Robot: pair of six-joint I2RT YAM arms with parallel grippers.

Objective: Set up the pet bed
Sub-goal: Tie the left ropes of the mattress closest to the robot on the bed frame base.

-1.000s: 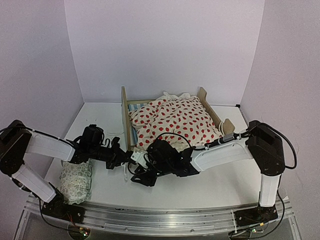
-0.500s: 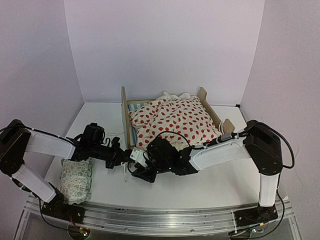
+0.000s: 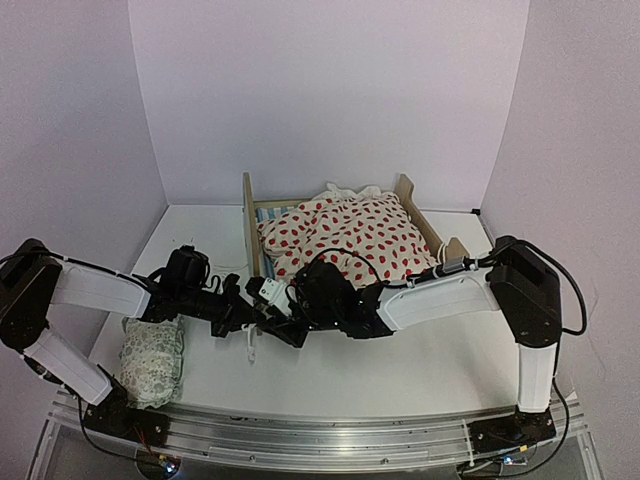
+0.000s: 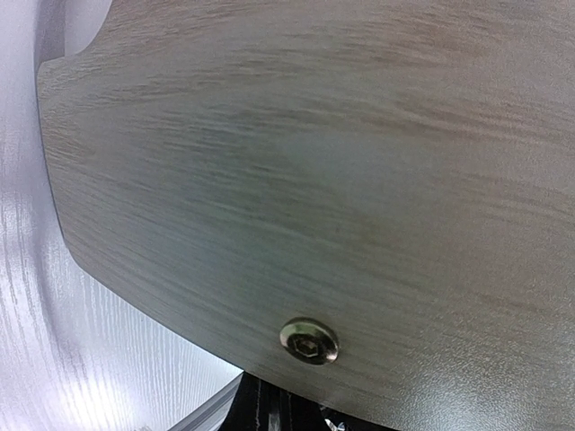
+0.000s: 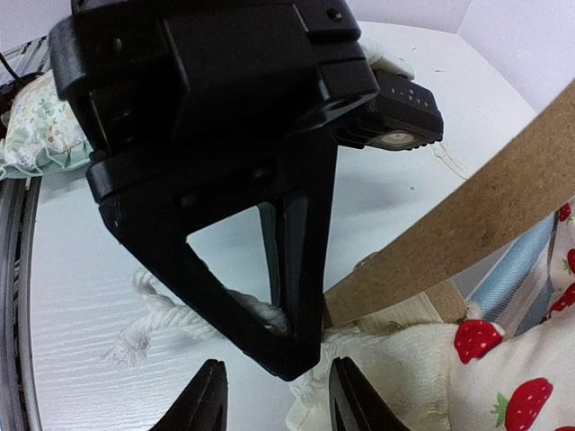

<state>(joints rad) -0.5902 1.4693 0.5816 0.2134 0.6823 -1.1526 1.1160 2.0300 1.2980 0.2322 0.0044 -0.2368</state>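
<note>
Your left gripper (image 3: 250, 323) was pressed together at the near corner of the bed (image 3: 250, 228). Your right gripper (image 5: 278, 400) stood spread just beside it.

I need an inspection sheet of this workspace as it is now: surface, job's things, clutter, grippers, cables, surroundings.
Surface: white table, faint grain; no spills seen.
Job's things: pet bed, plywood frame; striped mattress mostly covered.
Clutter: strawberry-print blanket heaped on the bed; green-patterned pillow near the table's left edge; white cord on the table.
Grippers: left gripper shut at the bed's near corner, and whether it pinches anything cannot be told; right gripper open, nothing between its fingers.
Cables: black loops on the right arm.
Surroundings: pale lilac walls; metal rail in front.
</note>
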